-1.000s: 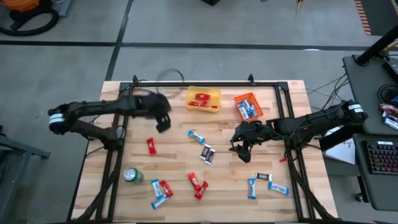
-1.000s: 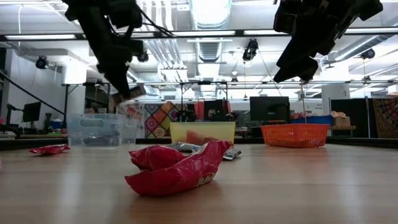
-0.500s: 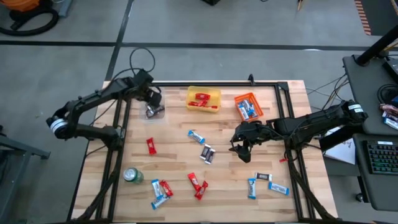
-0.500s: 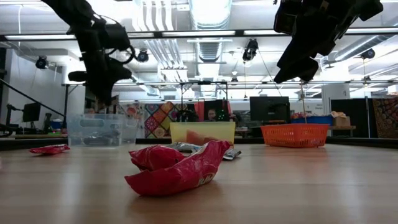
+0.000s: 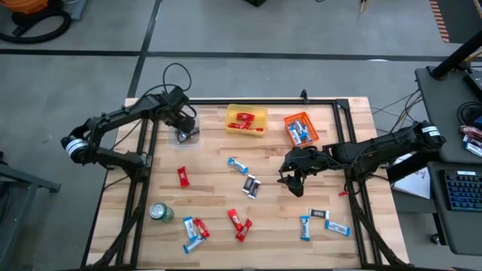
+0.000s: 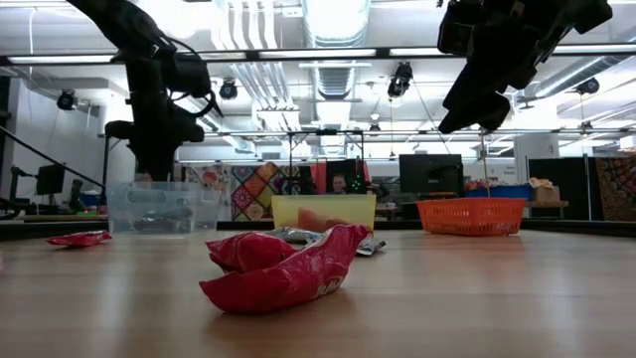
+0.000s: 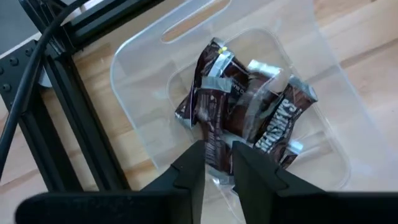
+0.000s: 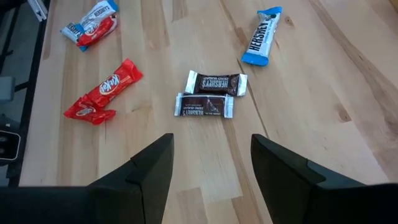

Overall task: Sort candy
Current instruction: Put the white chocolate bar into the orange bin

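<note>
Candy lies scattered on a wooden table with dark-framed edges.

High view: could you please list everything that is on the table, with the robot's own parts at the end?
clear bin: one, transparent, back left; holds dark brown candy
yellow bin: one, yellow, back centre; holds red candy
orange bin: one, orange, back right; holds blue candy
loose red candy: about four, red, left and front centre
loose blue candy: about five, light blue and white, centre and front
loose dark candy: three, brown and silver, centre and front right
green can: one, green, front left
table: one, light wood
left gripper: dark, over the clear bin
right gripper: dark, open, right of centre, empty
</note>
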{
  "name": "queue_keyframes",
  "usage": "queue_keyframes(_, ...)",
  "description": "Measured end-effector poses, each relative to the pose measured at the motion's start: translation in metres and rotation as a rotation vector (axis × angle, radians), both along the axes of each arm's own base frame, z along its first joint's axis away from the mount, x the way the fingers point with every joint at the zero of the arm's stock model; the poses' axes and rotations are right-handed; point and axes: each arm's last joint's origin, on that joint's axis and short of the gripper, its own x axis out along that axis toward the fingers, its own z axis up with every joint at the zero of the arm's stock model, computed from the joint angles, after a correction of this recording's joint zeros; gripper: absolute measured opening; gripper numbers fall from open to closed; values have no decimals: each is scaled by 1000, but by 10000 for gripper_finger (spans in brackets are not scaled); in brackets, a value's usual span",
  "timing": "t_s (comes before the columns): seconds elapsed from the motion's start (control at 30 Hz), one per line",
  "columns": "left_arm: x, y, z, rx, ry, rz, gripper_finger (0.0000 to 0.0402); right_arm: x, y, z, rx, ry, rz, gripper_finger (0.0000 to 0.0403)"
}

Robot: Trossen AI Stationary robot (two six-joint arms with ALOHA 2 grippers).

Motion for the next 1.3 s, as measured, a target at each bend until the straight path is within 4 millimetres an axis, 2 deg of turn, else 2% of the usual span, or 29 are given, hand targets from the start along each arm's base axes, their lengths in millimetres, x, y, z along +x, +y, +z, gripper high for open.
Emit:
queue_keyframes(0.2,1,-3,2,8,0,-31,79,0,0,0,23,3,-21,201)
queue_keyframes(0.33,8,-13,5,20,-13,-82,79,0,0,0,82,15,-75,201)
queue_keyframes(0.5,26,-33,13,67,-72,-200,80,1,0,-3,188,40,-185,201)
queue_keyframes(0.67,49,-62,22,136,-179,-356,80,7,4,-17,261,118,-287,201)
queue_keyframes(0.83,69,-89,31,199,-291,-501,80,19,22,-28,307,215,-256,201)
queue_keyframes(0.97,79,-104,35,231,-350,-582,80,23,37,-34,316,365,-251,201)
queue_keyframes(1.13,83,-113,37,241,-385,-620,80,20,57,-36,296,585,-334,201)
queue_keyframes(1.3,83,-114,38,242,-388,-623,80,20,84,-28,298,726,-395,201)
